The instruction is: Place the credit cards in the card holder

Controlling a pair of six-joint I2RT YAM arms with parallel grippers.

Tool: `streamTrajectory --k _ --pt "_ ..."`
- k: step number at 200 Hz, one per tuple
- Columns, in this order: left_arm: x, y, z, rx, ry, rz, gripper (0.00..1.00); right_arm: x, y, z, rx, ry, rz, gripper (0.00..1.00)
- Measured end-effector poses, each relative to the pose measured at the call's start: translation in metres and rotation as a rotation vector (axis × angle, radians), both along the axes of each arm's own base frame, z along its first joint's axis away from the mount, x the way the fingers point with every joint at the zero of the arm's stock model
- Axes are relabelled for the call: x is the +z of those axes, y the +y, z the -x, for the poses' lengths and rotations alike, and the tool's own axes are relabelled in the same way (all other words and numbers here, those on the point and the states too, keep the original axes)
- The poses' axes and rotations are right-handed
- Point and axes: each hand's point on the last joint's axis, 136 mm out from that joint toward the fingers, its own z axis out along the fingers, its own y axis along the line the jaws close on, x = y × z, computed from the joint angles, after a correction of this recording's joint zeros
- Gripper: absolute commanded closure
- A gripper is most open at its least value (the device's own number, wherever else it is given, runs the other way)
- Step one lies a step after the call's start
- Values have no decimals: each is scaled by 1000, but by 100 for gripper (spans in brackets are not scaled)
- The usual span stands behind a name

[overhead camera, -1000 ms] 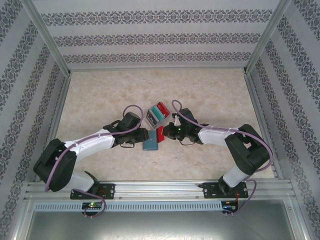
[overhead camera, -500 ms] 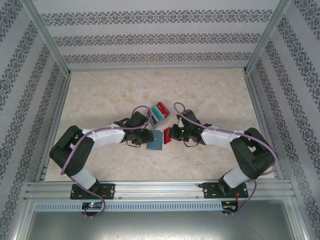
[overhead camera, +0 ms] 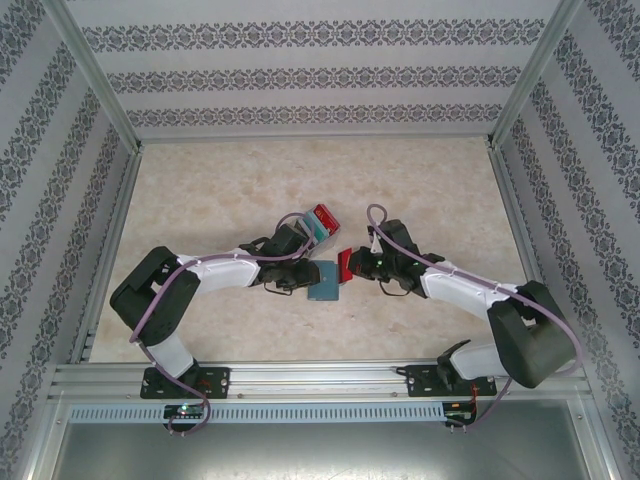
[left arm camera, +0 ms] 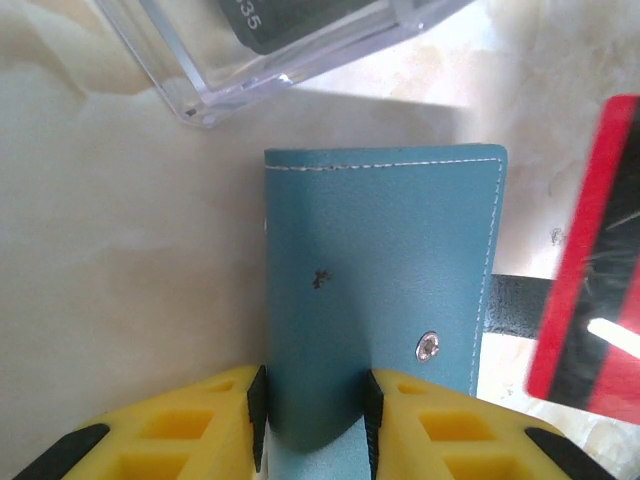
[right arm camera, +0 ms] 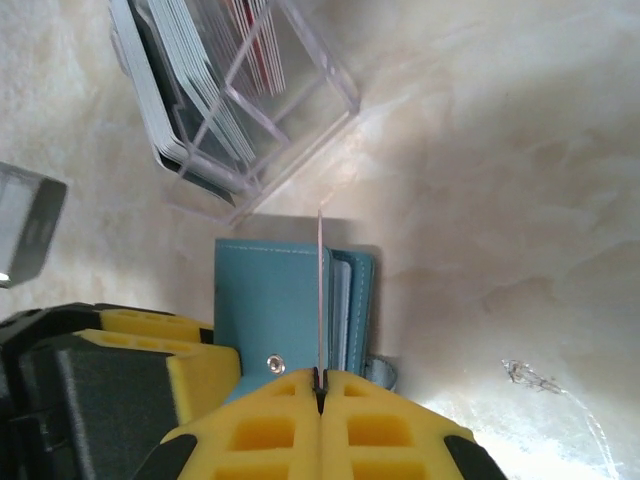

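Left gripper [left arm camera: 313, 420] part open on the wallet [left arm camera: 380, 290], which lies flat between both grippers. Right gripper [right arm camera: 320, 385] clenched on the red card [right arm camera: 320, 300], held edge-on above the wallet's open side, long axis pointing along its pockets. Right arm does the inserting. Clear box [right arm camera: 230, 100] just beyond the wallet.

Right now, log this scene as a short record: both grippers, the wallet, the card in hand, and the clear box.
left gripper: part open on the near end of the card holder
right gripper: shut on the red card, held on edge
red card: beside the card holder's open side, not yet in a pocket
card holder: teal-blue, folded, flaps slightly apart, snap stud showing
clear box: just beyond the card holder, more cards inside
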Motion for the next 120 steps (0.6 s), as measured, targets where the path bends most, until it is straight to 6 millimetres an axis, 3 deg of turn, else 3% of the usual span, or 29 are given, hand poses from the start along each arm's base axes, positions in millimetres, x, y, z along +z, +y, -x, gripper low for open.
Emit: streamTrajectory --k 38,75,120 --pt "2 -1 -2 0 -5 4 65 -22 5 3 12 50 19 100" --pt "2 -1 -2 0 -5 4 62 -17 10 -1 4 40 -10 100" --pt "3 -2 -2 -4 -10 4 45 -5 20 0 40 34 -77 100"
